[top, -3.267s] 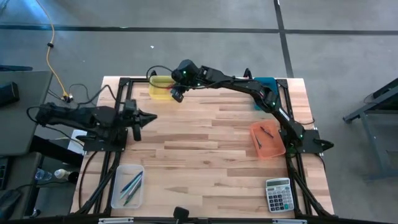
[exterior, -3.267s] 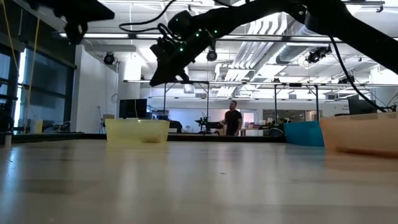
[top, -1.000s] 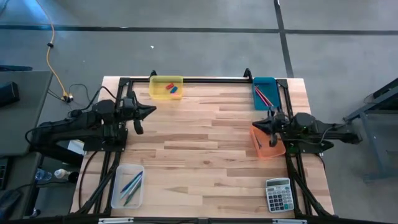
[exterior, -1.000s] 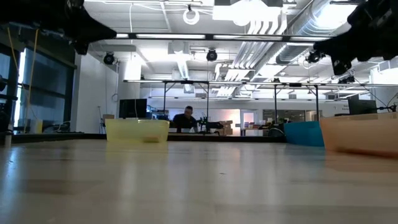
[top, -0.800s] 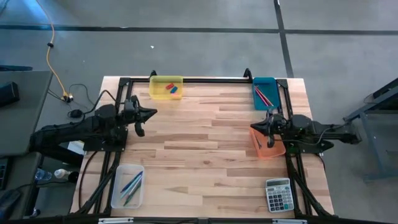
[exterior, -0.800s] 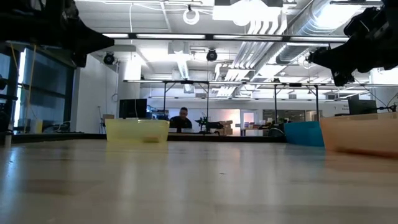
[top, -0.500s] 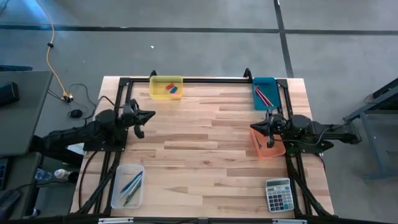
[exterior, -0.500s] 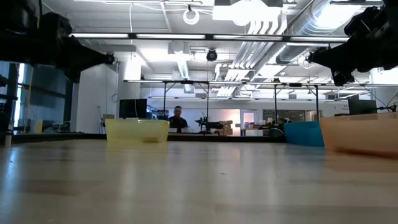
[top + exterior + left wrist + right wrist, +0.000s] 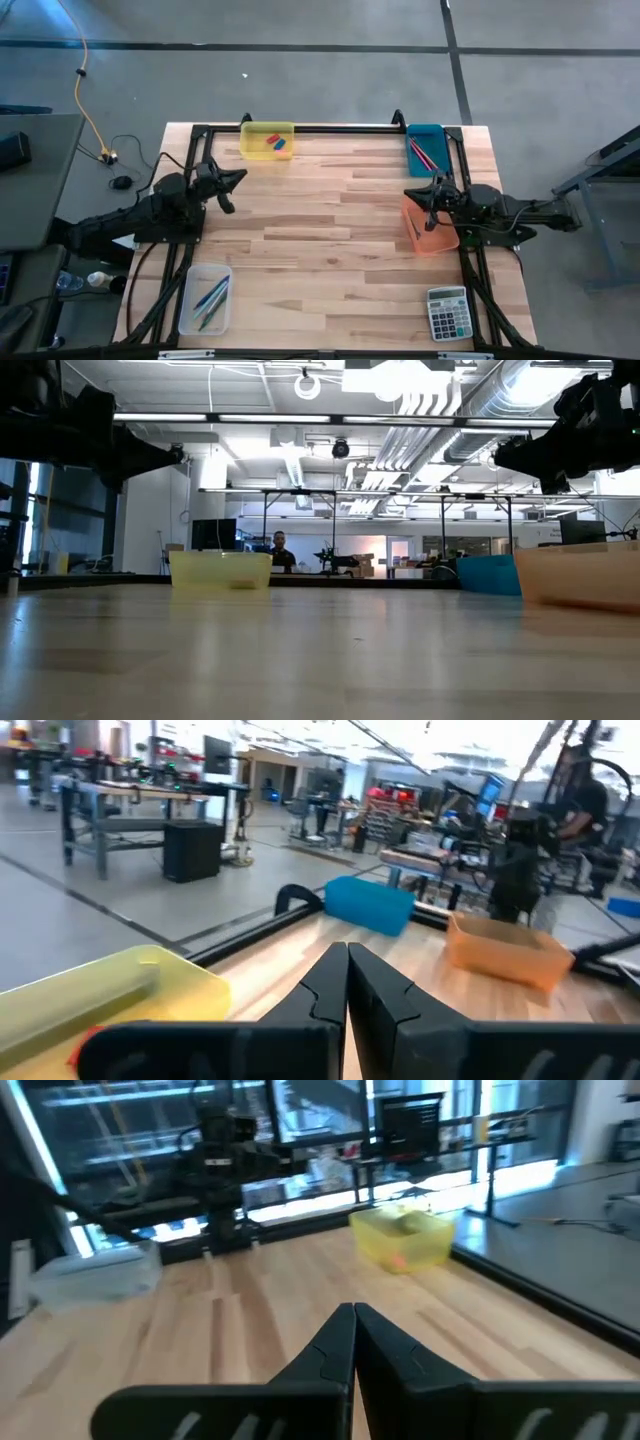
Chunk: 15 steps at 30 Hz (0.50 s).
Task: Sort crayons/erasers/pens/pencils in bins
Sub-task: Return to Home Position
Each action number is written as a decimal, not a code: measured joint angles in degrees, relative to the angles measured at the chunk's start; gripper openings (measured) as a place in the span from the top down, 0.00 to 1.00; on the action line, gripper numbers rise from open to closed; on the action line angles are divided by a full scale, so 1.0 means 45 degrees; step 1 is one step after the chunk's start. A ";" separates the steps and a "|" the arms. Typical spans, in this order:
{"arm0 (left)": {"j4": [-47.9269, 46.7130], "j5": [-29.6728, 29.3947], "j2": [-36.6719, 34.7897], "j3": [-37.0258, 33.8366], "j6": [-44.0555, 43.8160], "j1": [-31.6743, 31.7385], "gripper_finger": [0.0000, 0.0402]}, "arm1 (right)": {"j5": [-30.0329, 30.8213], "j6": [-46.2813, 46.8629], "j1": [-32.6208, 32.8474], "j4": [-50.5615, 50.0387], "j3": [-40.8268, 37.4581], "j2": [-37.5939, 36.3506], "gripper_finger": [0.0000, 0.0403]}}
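Right pincer (image 9: 409, 193) back by orange bin (image 9: 436, 237).

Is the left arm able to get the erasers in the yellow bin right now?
Probably yes. The left gripper, shut and empty, hangs close to the yellow bin. Only bare table lies between them, the bin is open on top, and the erasers lie uncovered inside.

Overhead, table-level and two wrist views, yellow bin (image 9: 252, 148) common to all

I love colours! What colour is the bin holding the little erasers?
The bin is see-through yellow, best seen in the high view.
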 joint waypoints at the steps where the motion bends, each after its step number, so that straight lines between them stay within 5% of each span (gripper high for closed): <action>1: 0.0000 0.0105 0.0000 0.0000 -0.0121 0.0186 1.00 | 0.0151 0.0004 0.0000 0.0009 0.0000 0.0000 1.00; 15: -0.0102 0.0527 0.0000 0.0000 0.0061 0.0932 1.00 | 0.0139 -0.1291 0.0000 0.0001 0.0000 0.0160 1.00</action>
